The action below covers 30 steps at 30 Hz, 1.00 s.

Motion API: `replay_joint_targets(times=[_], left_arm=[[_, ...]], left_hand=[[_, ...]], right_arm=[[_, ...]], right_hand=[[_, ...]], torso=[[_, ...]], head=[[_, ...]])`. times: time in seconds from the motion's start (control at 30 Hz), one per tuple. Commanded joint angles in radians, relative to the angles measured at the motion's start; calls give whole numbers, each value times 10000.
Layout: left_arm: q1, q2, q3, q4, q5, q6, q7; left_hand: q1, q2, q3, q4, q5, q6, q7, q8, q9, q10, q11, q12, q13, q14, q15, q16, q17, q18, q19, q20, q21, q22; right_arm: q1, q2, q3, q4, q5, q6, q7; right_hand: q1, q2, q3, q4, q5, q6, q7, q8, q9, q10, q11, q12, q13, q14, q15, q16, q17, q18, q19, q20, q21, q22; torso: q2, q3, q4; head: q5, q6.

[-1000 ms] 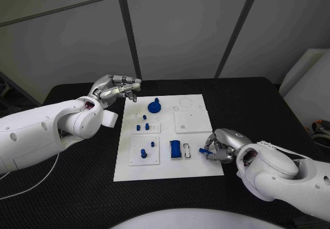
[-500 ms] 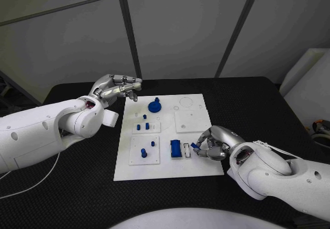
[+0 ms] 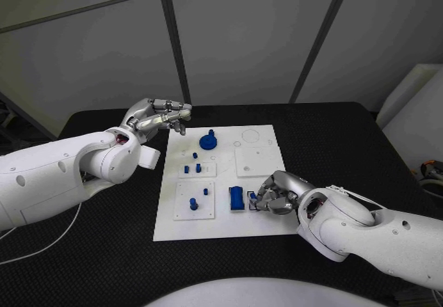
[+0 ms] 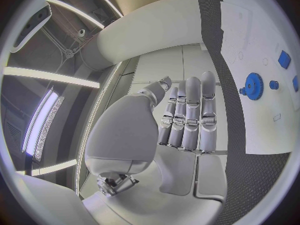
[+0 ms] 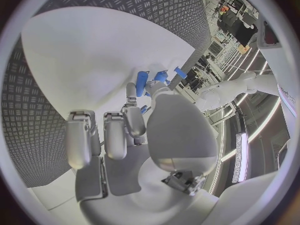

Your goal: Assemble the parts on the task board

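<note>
The white task board (image 3: 260,139) lies mid-table. On it stand a blue gear (image 3: 208,142) at the far end, small blue pegs (image 3: 191,169) on a left plate, two more pegs (image 3: 193,204) nearer me, and a blue block (image 3: 237,198). My right hand (image 3: 277,195) is held above the board's near right part, pinching a small blue part (image 3: 253,199) right beside the blue block. My left hand (image 3: 157,116) hovers off the board's far left corner and holds nothing. The left wrist view shows its fingers (image 4: 190,115) straight, with the gear (image 4: 253,86) beyond.
A blank white square plate (image 3: 257,162) sits on the board's right half, with a round outline (image 3: 249,136) beyond it. Black table (image 3: 111,243) surrounds the board on all sides. Grey wall panels stand behind the table.
My right hand has moved left above the board with the small blue part, from the board's right edge to beside the blue block. The left hand has stayed still.
</note>
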Motion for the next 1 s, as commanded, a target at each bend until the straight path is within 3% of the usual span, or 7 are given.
replay_joint_targets(times=[0.03, 0.43, 0.63, 1.0], left_arm=[[13, 12, 6, 22, 17, 138, 84], [13, 11, 6, 23, 17, 152, 75], [13, 1, 6, 24, 17, 151, 72], [13, -10, 6, 20, 17, 156, 52]], left_hand=[[-41, 83, -44, -2, 15, -84, 10, 34, -8, -73, 15, 47, 15, -49, -11, -45, -11, -25, -33, 50, -58, -16], [-41, 83, -44, -2, 15, -84, 10, 34, -8, -73, 15, 47, 15, -49, -11, -45, -11, -25, -33, 50, -58, -16], [-26, 103, -52, -3, 18, -89, 13, 43, -6, -89, 18, 64, 20, -57, -11, -37, -21, -22, -27, 51, -77, -27], [-26, 103, -52, -3, 18, -89, 13, 43, -6, -89, 18, 64, 20, -57, -11, -37, -21, -22, -27, 51, -77, -27]], right_arm=[[7, 99, -8, -49, 239, 389, 34], [8, 243, -7, -157, 251, 382, 19], [9, 291, -6, -186, 251, 445, 35], [9, 288, -7, -136, 251, 410, 123]], right_hand=[[-117, 9, -76, 19, 41, 35, -29, 75, 28, 69, 8, 56, 334, 794, -64, 39, 1455, -101, 668, -77, 22, 2308], [-373, 59, -183, 26, -44, 57, -52, 140, 100, 124, -10, 158, 420, 795, -81, 41, 1460, -103, 674, -94, 28, 2314], [-830, 14, -500, 29, -55, 47, -47, 185, 166, 143, -4, 191, 461, 794, -77, 39, 1460, -103, 673, -95, 26, 2315], [-1474, 145, -1056, 46, -839, 24, -37, 224, 242, 157, 13, 224, 515, 795, -63, 37, 1465, -102, 671, -83, 20, 2316]], torso=[[-6, 5, 1], [-17, -2, -3], [-13, 0, 2], [-9, 0, -13]], head=[[9, -5], [30, -23], [37, -26], [56, -41]])
